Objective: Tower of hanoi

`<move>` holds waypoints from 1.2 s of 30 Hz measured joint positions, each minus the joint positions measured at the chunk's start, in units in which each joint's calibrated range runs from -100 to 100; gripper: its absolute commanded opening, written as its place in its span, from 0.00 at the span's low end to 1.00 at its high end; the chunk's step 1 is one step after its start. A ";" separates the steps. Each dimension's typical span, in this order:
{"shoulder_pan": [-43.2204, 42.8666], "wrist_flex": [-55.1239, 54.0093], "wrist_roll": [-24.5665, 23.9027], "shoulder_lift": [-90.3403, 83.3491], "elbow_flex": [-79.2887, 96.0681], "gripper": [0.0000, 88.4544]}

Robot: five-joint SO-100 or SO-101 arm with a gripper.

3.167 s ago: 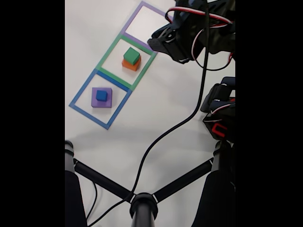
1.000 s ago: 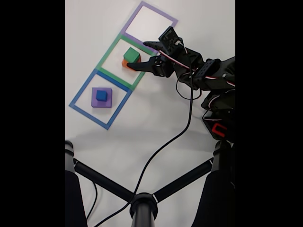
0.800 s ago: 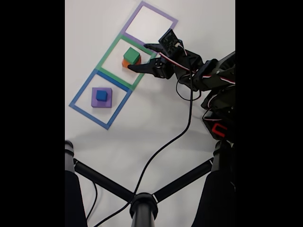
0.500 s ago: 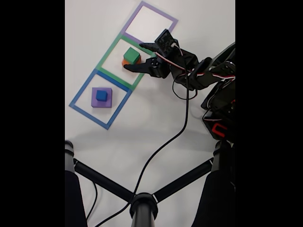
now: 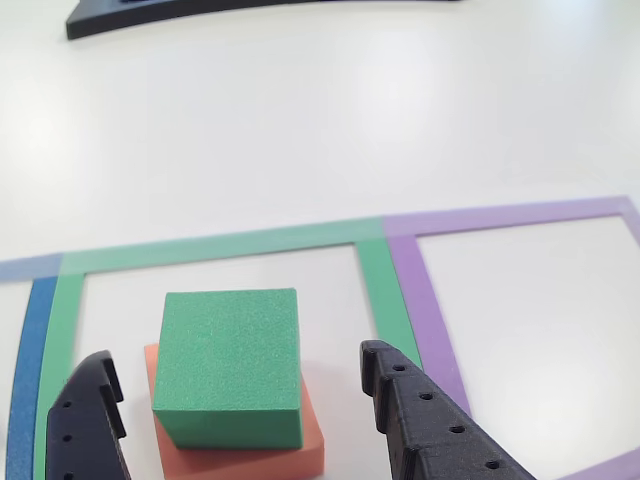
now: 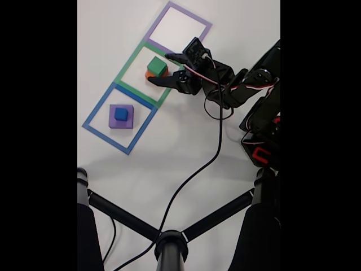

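The hand (image 6: 159, 69) was wide open and held nothing; its two black fingers (image 5: 430, 430) stood one on each side of the green block (image 5: 230, 365), with a gap on both sides, so they did not touch it; the green block sat on top of the orange block (image 5: 270, 455), and both were inside the green tape square (image 6: 131, 61) on the white surface (image 6: 186, 141); in the fixed view one finger reached past the far side of the green block (image 6: 156, 66) and the other lay near its close side; the small blue block (image 6: 120, 114) sat on the flat purple block (image 6: 120, 123) inside the blue tape square (image 6: 97, 110), well apart from the hand; the purple tape square (image 6: 201, 22) had nothing in it; a black cable (image 6: 192, 175) ran from the arm (image 6: 237, 87) down across the surface to a black stand (image 6: 169, 245) near the bottom.
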 measured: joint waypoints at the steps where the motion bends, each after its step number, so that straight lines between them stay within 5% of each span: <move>1: 0.00 -0.16 0.00 0.42 -0.26 0.26; 23: -1.56 -1.20 0.00 2.87 -1.91 0.07; 36: -1.56 0.00 0.00 1.18 -1.91 0.06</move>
